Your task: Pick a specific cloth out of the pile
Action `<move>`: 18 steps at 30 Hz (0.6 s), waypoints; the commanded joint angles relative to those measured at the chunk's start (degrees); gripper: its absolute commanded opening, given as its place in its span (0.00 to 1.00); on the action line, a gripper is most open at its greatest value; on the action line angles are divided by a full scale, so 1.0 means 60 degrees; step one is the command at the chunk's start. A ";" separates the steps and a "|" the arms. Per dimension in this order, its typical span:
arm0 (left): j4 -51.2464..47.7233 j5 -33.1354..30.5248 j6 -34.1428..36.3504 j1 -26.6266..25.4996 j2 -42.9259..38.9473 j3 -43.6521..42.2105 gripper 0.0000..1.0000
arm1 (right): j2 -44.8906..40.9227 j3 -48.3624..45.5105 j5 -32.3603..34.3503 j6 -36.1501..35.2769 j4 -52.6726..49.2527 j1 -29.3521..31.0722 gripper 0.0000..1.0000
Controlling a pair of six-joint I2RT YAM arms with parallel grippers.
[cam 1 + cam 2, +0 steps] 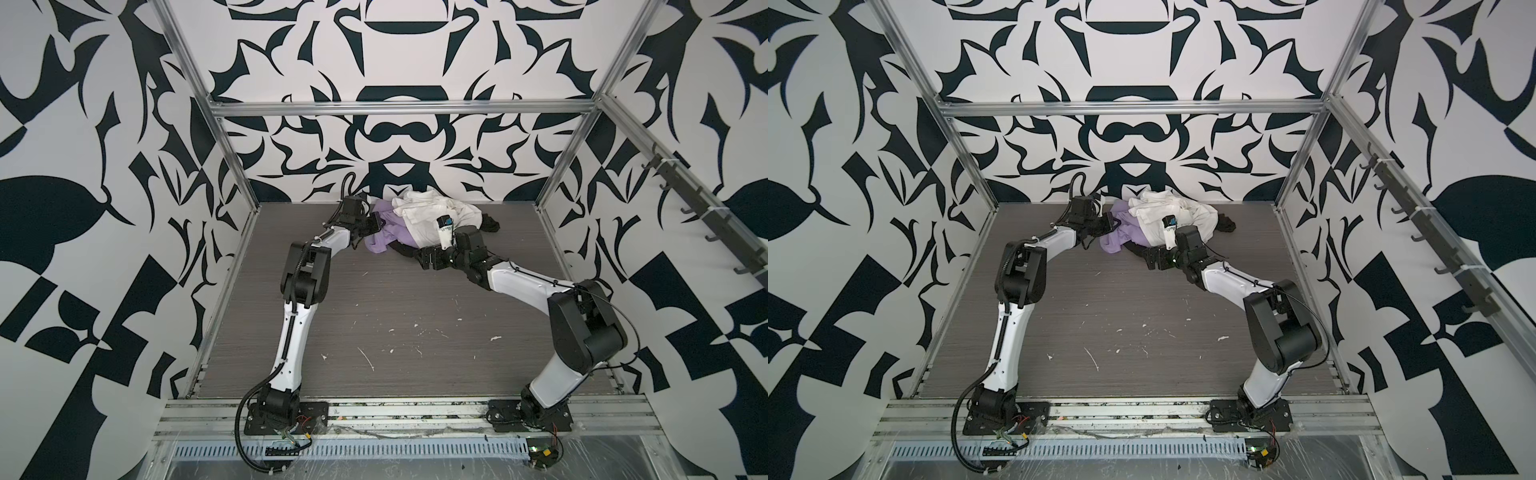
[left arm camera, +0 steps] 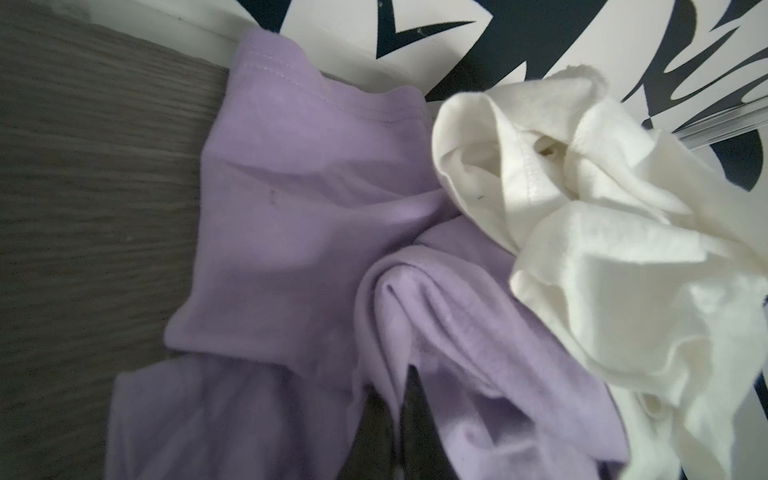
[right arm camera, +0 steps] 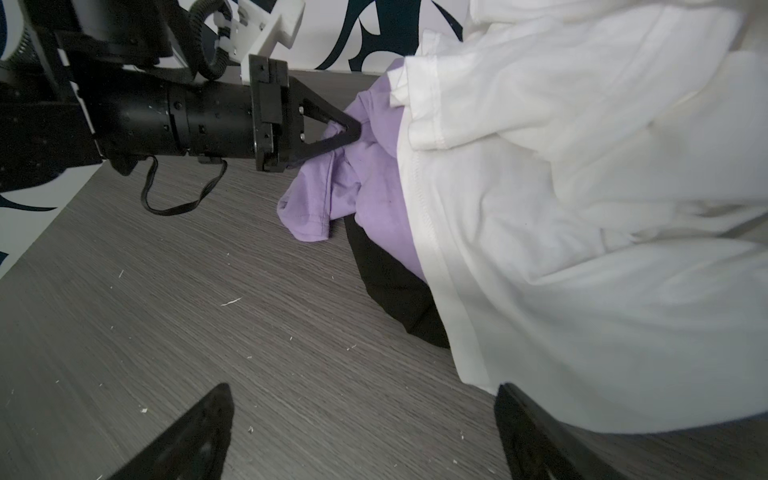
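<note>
L claw (image 3: 351, 129): pressed together, pinching a bunched fold of the cloth; reaching in from pile's left side in both top views.
R claw (image 3: 361, 440): spread wide, nothing gripped; low over surface, one finger (image 3: 532, 436) at white hem, contact unclear.
Cloth (image 1: 384, 241): lavender, crumpled, at pile's front-left; partly under white garment, lower edge spilling onto surface.
Pile (image 1: 1154, 212): heaped at far edge of surface, near back wall (image 1: 395, 137).
White garment (image 1: 428, 214): on top, biggest visible piece.
Black garment (image 3: 390, 286): under cloth + white, edge poking out.
Small black piece (image 1: 490, 222): at pile's right.
Surface (image 1: 395, 316): grey woodgrain, white flecks.
</note>
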 commanded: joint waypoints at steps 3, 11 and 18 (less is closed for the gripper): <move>-0.0050 0.0106 0.0094 -0.0134 -0.0875 -0.0340 0.00 | -0.0394 -0.0039 0.0077 0.0013 0.0132 0.0078 1.00; 0.0012 0.0038 0.0095 -0.0207 -0.1234 -0.0606 0.00 | -0.0587 -0.0253 0.0177 -0.0007 0.0192 0.0078 1.00; 0.0128 0.0119 0.0168 -0.0237 -0.1491 -0.0860 0.00 | -0.0871 -0.0238 0.0451 -0.0222 0.0029 0.0074 1.00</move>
